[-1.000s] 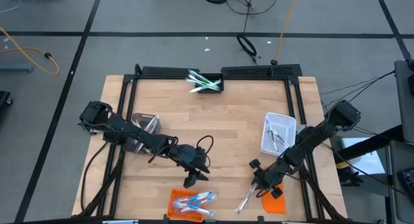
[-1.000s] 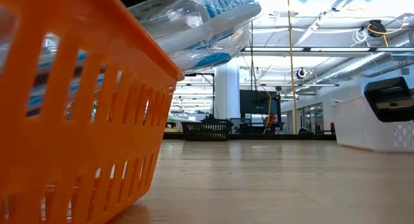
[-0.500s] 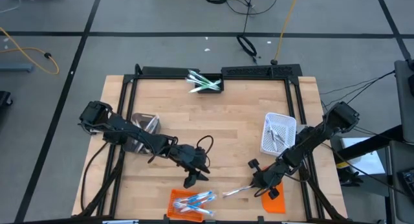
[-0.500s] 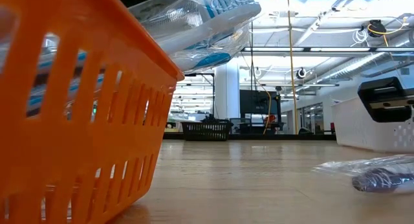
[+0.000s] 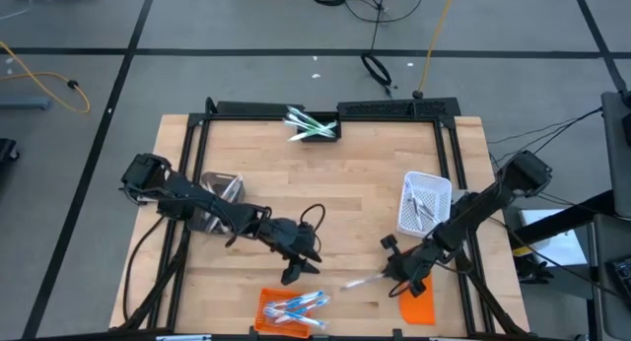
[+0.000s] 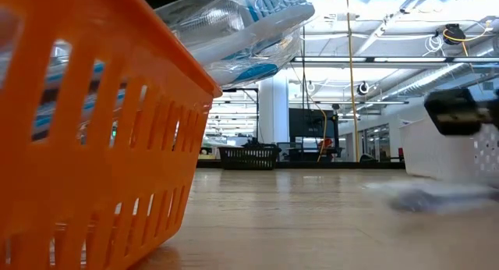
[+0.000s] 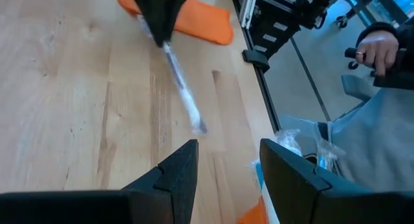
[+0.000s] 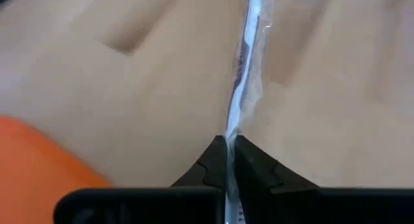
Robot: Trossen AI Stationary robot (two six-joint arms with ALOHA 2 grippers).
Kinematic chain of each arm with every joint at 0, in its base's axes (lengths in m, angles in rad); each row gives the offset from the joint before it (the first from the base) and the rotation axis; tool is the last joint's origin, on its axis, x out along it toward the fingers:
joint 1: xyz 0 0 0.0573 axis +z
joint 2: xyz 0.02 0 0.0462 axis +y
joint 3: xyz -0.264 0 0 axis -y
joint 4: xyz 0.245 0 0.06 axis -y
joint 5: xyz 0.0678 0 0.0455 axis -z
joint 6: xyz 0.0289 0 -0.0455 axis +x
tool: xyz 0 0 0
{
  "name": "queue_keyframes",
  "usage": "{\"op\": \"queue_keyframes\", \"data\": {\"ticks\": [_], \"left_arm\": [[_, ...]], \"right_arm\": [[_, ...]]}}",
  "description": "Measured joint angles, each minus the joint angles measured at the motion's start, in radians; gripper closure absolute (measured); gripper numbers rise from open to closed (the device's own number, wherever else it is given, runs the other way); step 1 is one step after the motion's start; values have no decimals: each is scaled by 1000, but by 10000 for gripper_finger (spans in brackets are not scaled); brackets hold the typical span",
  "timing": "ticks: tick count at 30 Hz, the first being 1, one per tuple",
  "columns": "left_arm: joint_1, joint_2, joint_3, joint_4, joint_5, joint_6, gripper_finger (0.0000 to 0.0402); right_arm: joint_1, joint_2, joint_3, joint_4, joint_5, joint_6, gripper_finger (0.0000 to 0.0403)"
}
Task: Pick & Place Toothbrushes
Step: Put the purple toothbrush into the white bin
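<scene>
One wrapped toothbrush (image 5: 362,281) lies lengthwise low over the tabletop (image 5: 345,183), we see, pointing from our right gripper (image 5: 392,273) toward the orange basket (image 5: 268,304); its jaws clench one end. Left gripper (image 5: 289,275) hovers nearby, jaws parted.

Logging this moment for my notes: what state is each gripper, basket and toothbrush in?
right gripper: shut on the wrapped toothbrush
wrapped toothbrush: held by one end, the rest over the table
left gripper: open, empty, beside the orange basket
orange basket: holds several toothbrushes
white mesh basket: holds a few toothbrushes
orange lid: flat on the table
</scene>
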Motion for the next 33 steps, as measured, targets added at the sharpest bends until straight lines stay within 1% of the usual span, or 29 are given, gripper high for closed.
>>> {"op": "queue_keyframes", "data": {"ticks": [5, 8, 11, 18, 24, 26, 28, 33], "left_arm": [[13, 0, 0, 11, 0, 4, 236], [19, 0, 0, 22, -1, 20, 236], [27, 0, 0, 24, -1, 40, 236], [46, 0, 0, 47, 0, 94, 236], [58, 0, 0, 120, -4, 162, 236], [64, 0, 0, 143, -27, 190, 236], [70, 0, 0, 158, -76, 231, 236], [83, 0, 0, 190, -262, 343, 236]], "right_arm": [[-1, -118, -1, -53, 129, -16, 396], [-5, -181, 0, -69, 178, -18, 396], [-16, -235, 1, -70, 195, -20, 396], [-39, -314, 1, -74, 302, -46, 397], [-68, -347, 1, -42, 371, -66, 397], [-79, -356, 1, -23, 387, -85, 397], [-90, -360, 2, 15, 399, -91, 397], [-113, -364, 3, 95, 396, -136, 397]]}}
